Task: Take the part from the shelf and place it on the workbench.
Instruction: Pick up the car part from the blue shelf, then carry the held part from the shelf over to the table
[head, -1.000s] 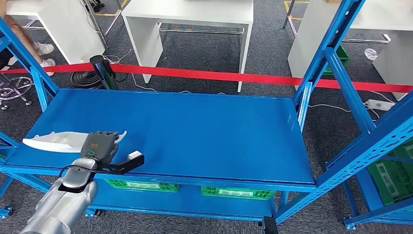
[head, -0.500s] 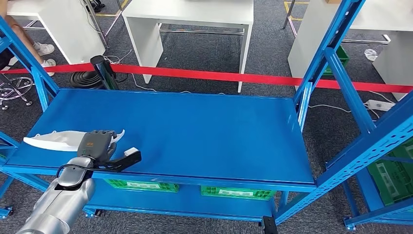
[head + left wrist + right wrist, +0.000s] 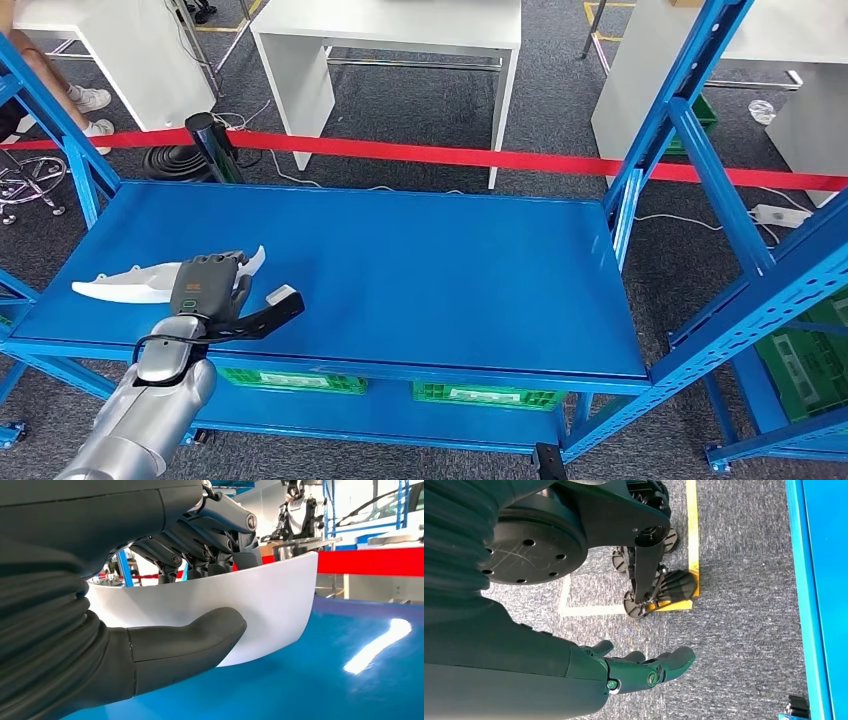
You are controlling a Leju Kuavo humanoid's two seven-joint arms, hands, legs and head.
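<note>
The part [image 3: 135,284], a long, thin, curved white shell tapering to a point, is held by the left hand [image 3: 205,287] near the front left corner of the blue shelf [image 3: 420,270]. Its long axis runs along the shelf's front edge, the pointed end toward the shelf's left end. The fingers [image 3: 200,545] are curled over its upper edge, the thumb [image 3: 195,637] pressed against its face. The right hand [image 3: 634,672] hangs above the carpeted floor [image 3: 744,630], its fingers loosely extended and holding nothing.

Blue shelf [image 3: 420,270] on grey carpet [image 3: 560,110]; white part [image 3: 125,285] at its front-left corner.
</note>
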